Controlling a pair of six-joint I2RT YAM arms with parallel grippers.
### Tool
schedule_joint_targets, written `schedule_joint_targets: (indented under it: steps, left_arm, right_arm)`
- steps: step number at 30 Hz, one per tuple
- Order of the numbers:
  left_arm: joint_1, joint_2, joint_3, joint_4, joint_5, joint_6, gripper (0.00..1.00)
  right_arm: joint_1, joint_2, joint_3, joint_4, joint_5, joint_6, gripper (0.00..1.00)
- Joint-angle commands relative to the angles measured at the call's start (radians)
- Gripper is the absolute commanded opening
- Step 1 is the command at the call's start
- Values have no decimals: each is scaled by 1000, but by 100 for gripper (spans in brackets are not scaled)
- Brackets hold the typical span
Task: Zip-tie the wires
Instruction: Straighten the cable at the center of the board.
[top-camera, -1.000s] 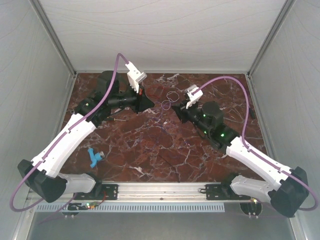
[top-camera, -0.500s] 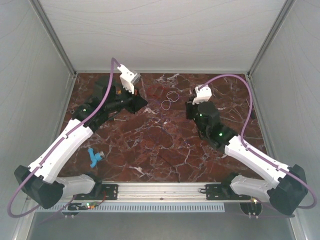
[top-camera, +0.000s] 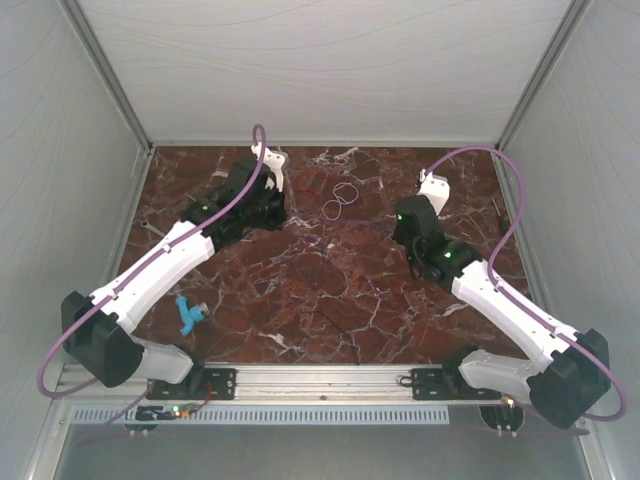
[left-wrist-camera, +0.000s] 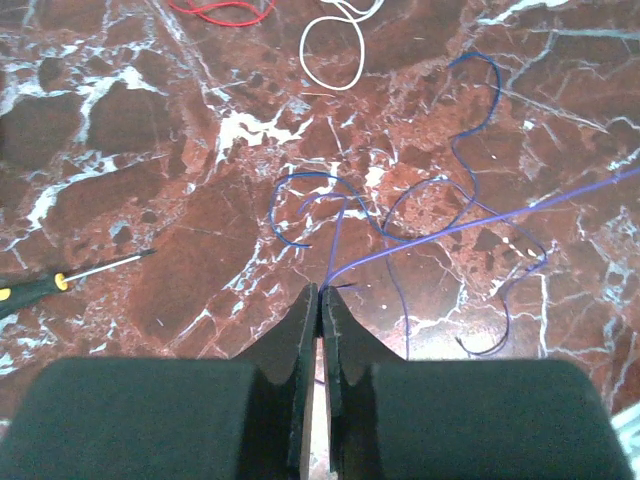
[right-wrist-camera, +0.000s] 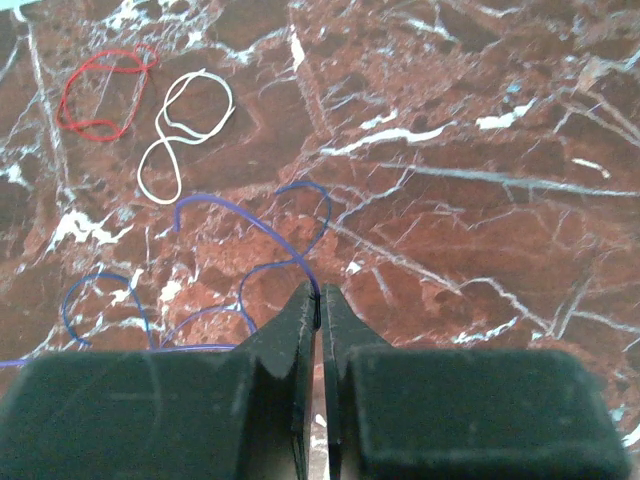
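The wires (top-camera: 335, 200) lie on the far middle of the table (top-camera: 330, 300), between the left gripper (left-wrist-camera: 320, 300) and the right gripper (right-wrist-camera: 317, 295), with strands reaching both pairs of closed tips. A screwdriver (left-wrist-camera: 70, 277) lies left of the left gripper. What may be a clip (top-camera: 188, 312) sits at the near left, just beside the left arm (top-camera: 150, 280).
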Motion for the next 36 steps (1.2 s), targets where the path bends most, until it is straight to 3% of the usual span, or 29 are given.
schedule_joint_targets:
  steps: [1, 10, 18, 26, 36]
  left_arm:
    - [-24, 9, 45, -35, -142, -7, 0]
    - [-39, 122, 50, -156, -21, 79, 0]
    - [-65, 242, 76, -192, -33, 95, 0]
    - [-76, 347, 141, -234, -131, 115, 0]
    - [-103, 474, 215, -278, -307, 107, 0]
  right_arm:
    - [-4, -11, -6, -65, -22, 79, 0]
    - [-17, 103, -22, -54, -97, 85, 0]
    - [-17, 223, -40, 38, -203, 35, 0]
    - [-17, 345, -14, 89, -285, -10, 0]
    - [-18, 435, 26, 100, -266, -14, 0]
